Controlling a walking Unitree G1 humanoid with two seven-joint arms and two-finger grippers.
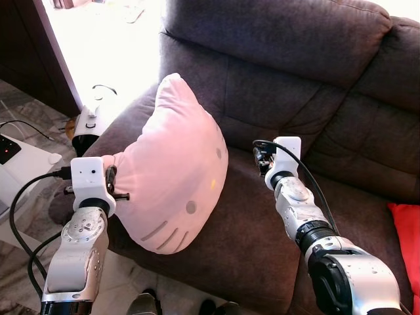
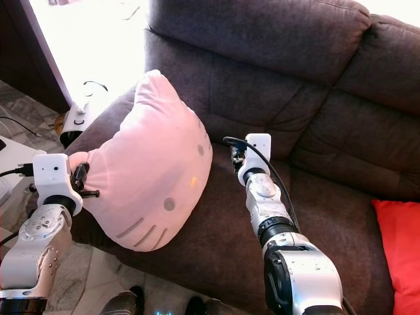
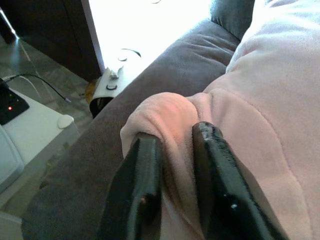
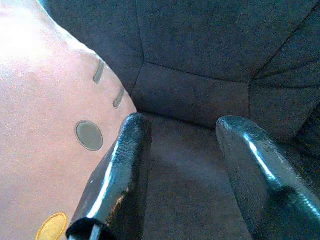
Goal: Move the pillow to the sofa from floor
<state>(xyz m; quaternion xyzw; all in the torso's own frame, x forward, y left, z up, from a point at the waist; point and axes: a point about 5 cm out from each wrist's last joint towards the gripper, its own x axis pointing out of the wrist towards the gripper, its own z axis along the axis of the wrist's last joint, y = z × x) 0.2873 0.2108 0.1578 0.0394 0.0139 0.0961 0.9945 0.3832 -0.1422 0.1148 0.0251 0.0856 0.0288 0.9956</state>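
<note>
1. The soft pink plush pillow with a stitched cat face [image 1: 172, 169] stands propped on the seat of the dark brown fabric sofa [image 1: 282, 85], leaning toward its armrest, off the floor.
2. The left gripper [image 3: 172, 150] has its jaws clenched on a bunched corner of the pillow, probably to steady it upright.
3. The right gripper [image 4: 182, 165] hovers over the seat just beside the pillow's face, jaws spread apart and holding nothing.
4. A red cushion [image 1: 407, 230] lies well apart at the sofa's far end.

Pale pink plush cat-face pillow [image 1: 172, 172] with grey eyes, grey whiskers and a yellow nose: propped tilted on the dark brown fabric sofa [image 1: 282, 85], leaning against its left armrest, ear uppermost.
</note>
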